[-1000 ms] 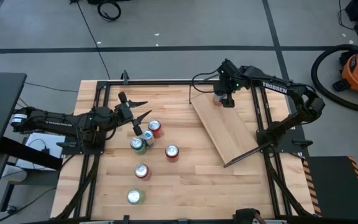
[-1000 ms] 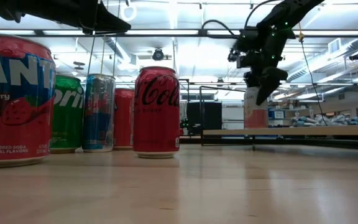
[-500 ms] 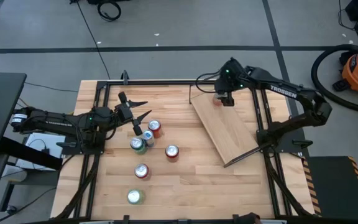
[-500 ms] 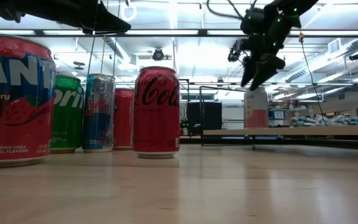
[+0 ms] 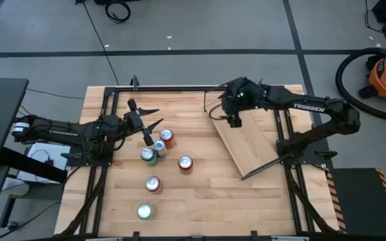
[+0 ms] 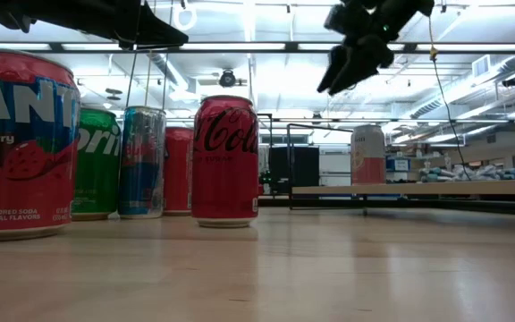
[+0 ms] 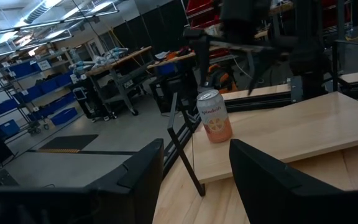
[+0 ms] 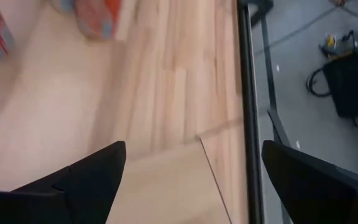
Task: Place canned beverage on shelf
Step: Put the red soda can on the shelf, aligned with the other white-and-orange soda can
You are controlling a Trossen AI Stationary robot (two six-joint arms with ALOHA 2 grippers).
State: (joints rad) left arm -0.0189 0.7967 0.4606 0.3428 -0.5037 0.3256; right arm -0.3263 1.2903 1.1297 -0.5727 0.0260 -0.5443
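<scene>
Lifted off the pale peach drink can (image 6: 367,158) standing on the light-wood shelf (image 5: 246,137), the right tool (image 5: 232,120), spread empty, should retreat toward 9 o'clock without clipping it, while the left tool (image 5: 151,122) waits, spread, above the desk's (image 5: 200,194) cans.

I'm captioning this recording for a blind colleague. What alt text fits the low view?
A pale peach can stands upright on the shelf at right, with the right gripper open in the air above and left of it. Five cans stand on the table at left, a red Coca-Cola can nearest the shelf.
</scene>
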